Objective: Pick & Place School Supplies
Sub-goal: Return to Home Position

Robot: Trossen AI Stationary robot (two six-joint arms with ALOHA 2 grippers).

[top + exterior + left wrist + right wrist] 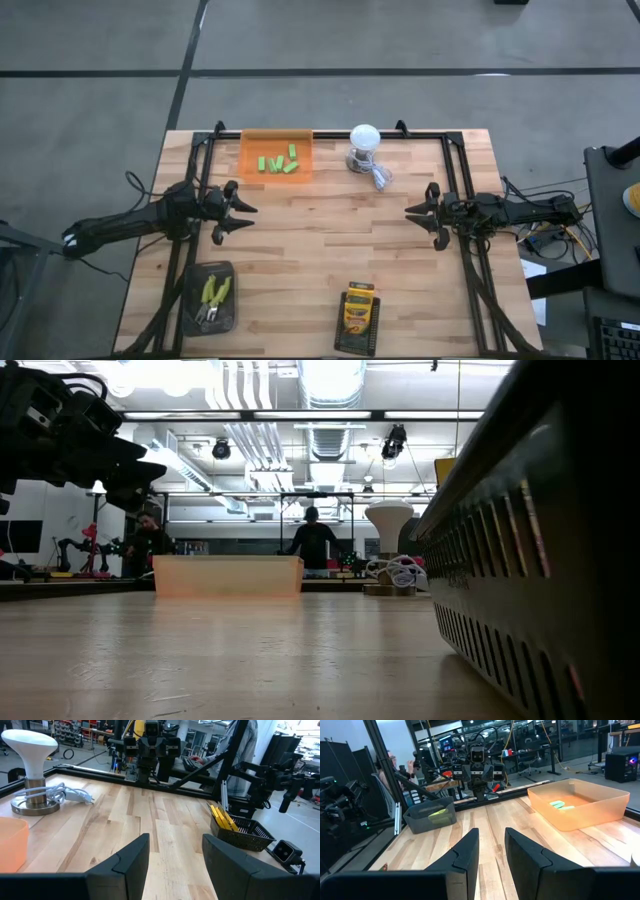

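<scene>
Several bright-green blocks (278, 162) lie in an orange tray (250, 170) at the table's far side; the right wrist view shows them too (560, 805). A pair of green-handled pliers (213, 293) lies in a dark tray (190, 320) at the near left. Yellow-and-green crayon boxes (359, 308) rest in a dark basket (345, 343) at the near middle. My left gripper (240, 210) hovers open over the table's left part, pointing right, with nothing between its fingers (175, 855). My right gripper (415, 215) hovers at the right, pointing left, its fingers a narrow gap apart (492, 850) and empty.
A white bulb-like object (365, 140) with a coiled cable (382, 177) stands beside the orange tray's right end. A black frame (455, 160) runs along the table's sides and far edge. Bare wood (330, 225) lies between the two grippers. People stand in the room beyond (313, 545).
</scene>
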